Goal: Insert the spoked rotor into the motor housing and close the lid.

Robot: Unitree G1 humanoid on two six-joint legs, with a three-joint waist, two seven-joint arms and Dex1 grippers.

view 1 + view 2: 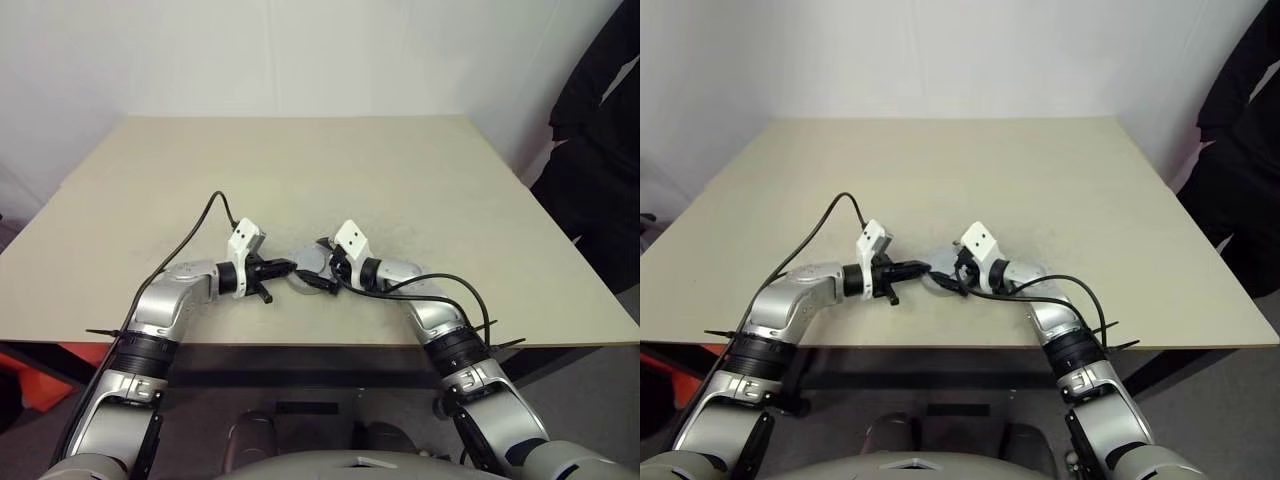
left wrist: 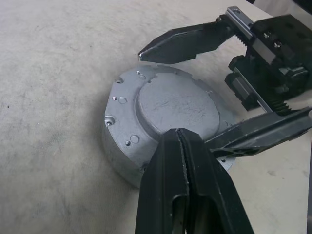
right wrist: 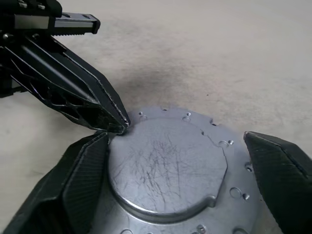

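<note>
The motor housing [image 2: 117, 156] sits on the table near its front edge, a short grey metal cup. The lid [image 2: 175, 105], a scratched grey disc with a notched rim and raised centre, lies flat on top of it. The spoked rotor is hidden. My left gripper [image 2: 181, 146] is shut, empty, with its tips resting at the lid's rim; the same shut tips [image 3: 122, 127] meet the lid's raised centre in the right wrist view. My right gripper [image 3: 176, 141] is open, one finger on each side of the housing, not gripping it. Both grippers face each other across the housing [image 1: 308, 268].
The beige table [image 1: 300, 170] stretches wide behind the housing; its front edge [image 1: 300, 345] lies just beneath my wrists. A person in black clothing [image 1: 600, 150] stands at the table's right side. Black cables [image 1: 200, 225] loop off both wrists.
</note>
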